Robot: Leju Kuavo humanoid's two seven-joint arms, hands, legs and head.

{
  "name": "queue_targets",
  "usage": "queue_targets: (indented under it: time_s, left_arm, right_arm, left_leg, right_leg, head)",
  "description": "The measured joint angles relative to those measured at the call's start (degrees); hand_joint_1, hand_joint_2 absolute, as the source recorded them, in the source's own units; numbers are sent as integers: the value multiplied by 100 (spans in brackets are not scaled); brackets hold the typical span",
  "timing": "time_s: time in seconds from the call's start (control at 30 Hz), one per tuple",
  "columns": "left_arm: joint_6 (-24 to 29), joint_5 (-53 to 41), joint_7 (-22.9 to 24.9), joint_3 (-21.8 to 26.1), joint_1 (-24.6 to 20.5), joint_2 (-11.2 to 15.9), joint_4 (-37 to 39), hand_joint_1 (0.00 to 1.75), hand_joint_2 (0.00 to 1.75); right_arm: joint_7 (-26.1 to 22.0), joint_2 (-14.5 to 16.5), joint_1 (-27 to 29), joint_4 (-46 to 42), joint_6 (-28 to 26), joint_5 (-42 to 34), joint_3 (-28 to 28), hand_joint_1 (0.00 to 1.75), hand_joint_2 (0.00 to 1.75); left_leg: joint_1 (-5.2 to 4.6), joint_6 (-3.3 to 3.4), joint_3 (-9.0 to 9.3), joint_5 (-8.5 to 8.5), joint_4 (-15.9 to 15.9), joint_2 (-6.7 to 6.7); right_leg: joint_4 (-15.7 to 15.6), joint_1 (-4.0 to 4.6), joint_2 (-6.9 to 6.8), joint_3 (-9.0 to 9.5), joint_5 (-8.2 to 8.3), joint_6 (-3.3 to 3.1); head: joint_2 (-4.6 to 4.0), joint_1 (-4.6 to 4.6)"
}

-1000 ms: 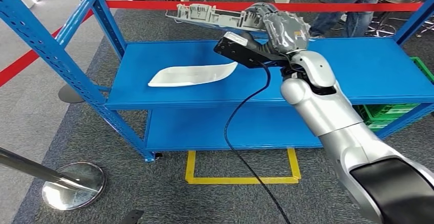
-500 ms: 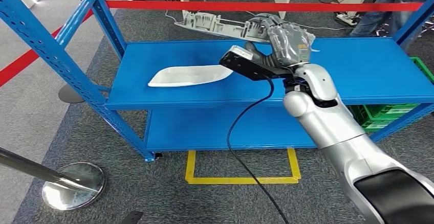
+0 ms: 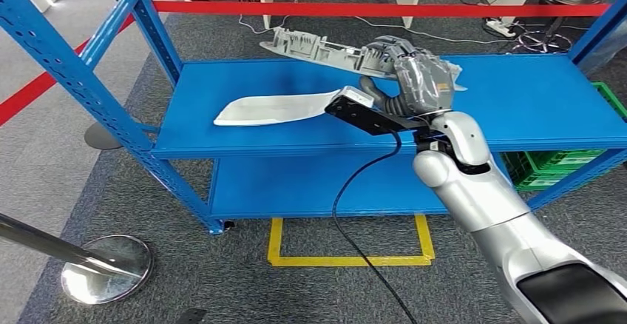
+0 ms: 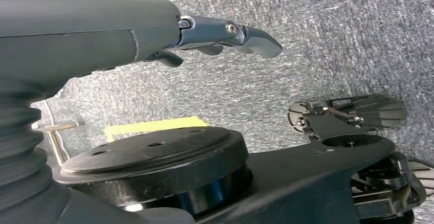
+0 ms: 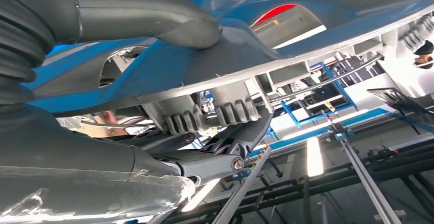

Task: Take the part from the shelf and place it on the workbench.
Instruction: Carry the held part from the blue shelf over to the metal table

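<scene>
One hand, the right hand (image 3: 415,80), grips a long grey part (image 3: 325,47) near one end, holding it tilted in the air above the blue shelf (image 3: 517,102). Just beside that hand, on the shelf, lies a white part (image 3: 273,108). By the robot's side, the left hand (image 4: 225,35) hangs with fingers loose, holding nothing.

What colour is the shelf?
Bright blue shelf, clearest in the head view.

Grey part (image 3: 325,49), white part (image 3: 275,109), blue shelf (image 3: 532,102)
</scene>
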Motion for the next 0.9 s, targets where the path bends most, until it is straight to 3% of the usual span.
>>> queue_targets:
  time_s: [0.47, 0.63, 0.73, 0.8, 0.9]
  left_arm:
    - [18, 2, 20, 3, 3, 0, 0, 0, 175]
    - [99, -2, 162, 7, 5, 5, 0, 0, 175]
    - [123, -3, 251, 10, 2, -2, 0, 0, 175]
    - [133, -5, 273, 11, 0, -16, 0, 0, 175]
    - [138, -7, 276, 11, 2, -30, 0, 0, 175]
  right_arm:
    - [5, -26, 111, -160, -123, 8, 0, 175, 175]
    - [25, -26, 159, -236, -244, 28, -2, 175, 175]
    - [29, -28, 186, -303, -249, 39, -5, 175, 175]
    - [32, -30, 198, -332, -248, 44, -10, 175, 175]
    - [31, -33, 241, -341, -248, 50, -13, 175, 175]
  left_leg:
    - [-4, 5, -3, -5, 5, 0]
    - [-36, 57, -13, -26, 27, -1]
    - [-29, 118, 6, 56, -34, 11]
    - [5, 147, 25, 119, -105, 32]
    - [21, 153, 18, 131, -108, 50]
  right_leg:
    - [-4, -4, 0, 0, 1, 2]
    - [-13, -36, 0, 3, 7, 42]
    - [-19, -50, 0, -13, 6, 106]
    - [270, -47, -11, -137, -238, 138]
    - [1367, -60, -22, -537, -799, 182]
  head:
    - [0, 0]
    - [0, -2]
    - [0, 0]
    - [0, 12]
    - [0, 20]
